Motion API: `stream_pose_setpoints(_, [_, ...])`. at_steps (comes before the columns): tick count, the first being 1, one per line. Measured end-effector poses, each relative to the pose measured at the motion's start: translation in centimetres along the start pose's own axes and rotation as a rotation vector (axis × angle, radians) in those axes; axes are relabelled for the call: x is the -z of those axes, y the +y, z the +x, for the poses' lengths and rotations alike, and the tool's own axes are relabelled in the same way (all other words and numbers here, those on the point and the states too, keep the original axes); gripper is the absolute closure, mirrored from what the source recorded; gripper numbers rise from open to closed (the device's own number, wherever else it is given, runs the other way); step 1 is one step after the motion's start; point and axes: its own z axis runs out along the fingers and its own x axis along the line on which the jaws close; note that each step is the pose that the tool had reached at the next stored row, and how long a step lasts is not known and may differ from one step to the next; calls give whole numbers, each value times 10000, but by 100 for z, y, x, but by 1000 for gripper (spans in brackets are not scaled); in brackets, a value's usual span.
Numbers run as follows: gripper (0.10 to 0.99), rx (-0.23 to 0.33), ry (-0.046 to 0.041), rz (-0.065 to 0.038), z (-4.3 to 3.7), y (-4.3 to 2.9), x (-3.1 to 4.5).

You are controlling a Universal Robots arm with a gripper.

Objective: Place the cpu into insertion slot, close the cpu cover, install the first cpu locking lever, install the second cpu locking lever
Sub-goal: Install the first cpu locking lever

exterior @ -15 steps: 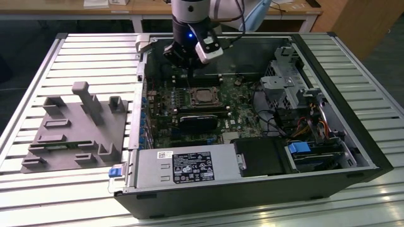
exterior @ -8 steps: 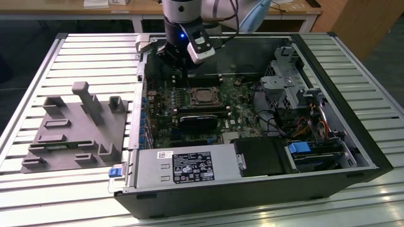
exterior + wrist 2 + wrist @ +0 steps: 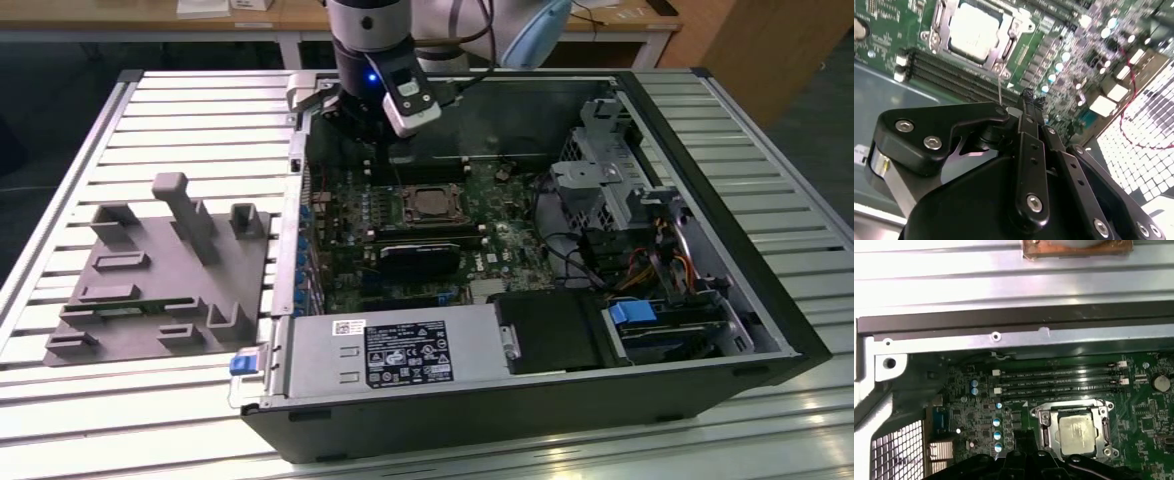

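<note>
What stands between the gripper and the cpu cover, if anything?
Likely reachable, yes. The gripper hangs near the memory slots in the open case, and the cpu cover lies bare just beside them, with no cable across it.

The cpu (image 3: 1076,432), pale silver and square, sits flat in the slot (image 3: 1052,436). The cover (image 3: 1074,405), a thin silver frame, lies flat around it, its window showing the chip's top.

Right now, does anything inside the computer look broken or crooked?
Nothing stands out. The cpu lies flat and square inside the cpu cover, and the gripper hangs above the motherboard near the case's far edge.
</note>
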Motion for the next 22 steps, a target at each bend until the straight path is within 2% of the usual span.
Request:
stream_pose_setpoints(6, [984, 14, -151, -474, 73, -9, -14])
stream_pose_setpoints(11, [984, 20, -226, -941, 94, -13, -28])
stream_pose_setpoints(13, [984, 22, -252, -1094, 97, -17, -36])
stream_pose_setpoints(16, [984, 27, -278, -1193, 98, -23, -66])
stream_pose_setpoints(22, [984, 38, -282, -1210, 97, -35, -146])
